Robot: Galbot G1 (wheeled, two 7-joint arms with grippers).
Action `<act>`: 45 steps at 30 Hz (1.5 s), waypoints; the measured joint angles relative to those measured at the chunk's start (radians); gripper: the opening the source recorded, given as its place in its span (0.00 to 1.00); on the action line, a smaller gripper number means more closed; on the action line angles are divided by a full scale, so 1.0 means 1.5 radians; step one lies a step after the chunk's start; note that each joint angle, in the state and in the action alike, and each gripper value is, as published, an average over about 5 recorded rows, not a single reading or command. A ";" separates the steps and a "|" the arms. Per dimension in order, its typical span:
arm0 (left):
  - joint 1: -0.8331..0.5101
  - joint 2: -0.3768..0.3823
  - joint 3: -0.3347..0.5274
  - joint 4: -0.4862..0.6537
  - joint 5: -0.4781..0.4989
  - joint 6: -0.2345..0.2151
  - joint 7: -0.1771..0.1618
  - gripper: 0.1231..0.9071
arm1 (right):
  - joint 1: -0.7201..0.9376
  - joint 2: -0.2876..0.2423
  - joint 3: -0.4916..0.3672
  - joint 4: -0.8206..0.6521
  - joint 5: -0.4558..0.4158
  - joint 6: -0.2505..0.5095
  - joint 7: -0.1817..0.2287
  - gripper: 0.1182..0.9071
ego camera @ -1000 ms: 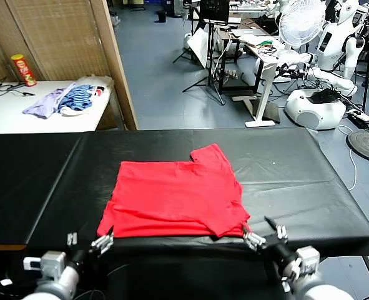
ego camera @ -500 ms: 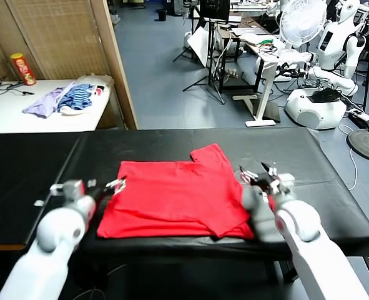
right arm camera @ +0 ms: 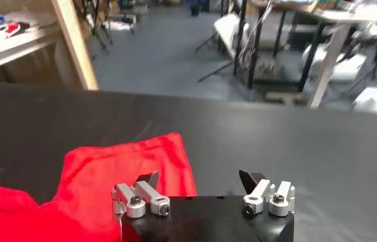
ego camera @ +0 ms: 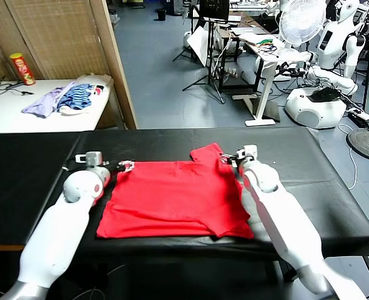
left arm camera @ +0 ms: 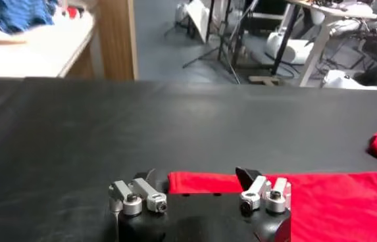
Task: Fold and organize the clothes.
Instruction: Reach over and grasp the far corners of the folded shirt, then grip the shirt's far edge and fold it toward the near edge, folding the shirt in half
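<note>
Evidently both tools sat at far corners of red T-shirt point(ego camera: 175, 197) on worktop point(ego camera: 309, 169): left tool point(ego camera: 127, 166) spread, right tool point(ego camera: 229, 159) spread, poised to pinch.

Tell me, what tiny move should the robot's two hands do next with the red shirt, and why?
Probably close both grippers on the far corners. The left gripper sits at the red T-shirt's far left corner, the right gripper at the sleeve on the far right. Both are open, holding nothing, and the shirt lies flat on the black table.

Right tool point(right arm camera: 198, 179) spread, over red T-shirt point(right arm camera: 119, 168) sleeve
</note>
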 joint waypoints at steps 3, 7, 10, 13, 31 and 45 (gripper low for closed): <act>-0.002 0.000 0.001 0.005 -0.002 -0.002 0.003 0.41 | 0.000 0.005 0.003 -0.007 -0.005 0.013 0.000 0.35; -0.003 -0.001 0.002 0.008 0.000 -0.011 0.015 0.10 | -0.006 0.008 0.008 -0.006 -0.015 0.039 -0.002 0.11; -0.003 -0.004 0.002 0.007 0.003 -0.021 0.022 0.01 | -0.014 0.007 0.015 0.002 -0.017 0.064 -0.004 0.02; -0.001 -0.005 0.000 0.002 0.009 -0.030 0.024 0.01 | -0.025 0.000 0.021 0.017 -0.023 0.097 -0.011 0.01; 0.137 0.045 -0.072 -0.215 0.035 -0.014 0.004 0.00 | -0.220 -0.131 0.093 0.334 0.040 0.055 -0.030 0.01; 0.380 0.048 -0.176 -0.427 0.135 -0.015 0.010 0.00 | -0.405 -0.186 0.132 0.543 0.036 -0.085 0.009 0.01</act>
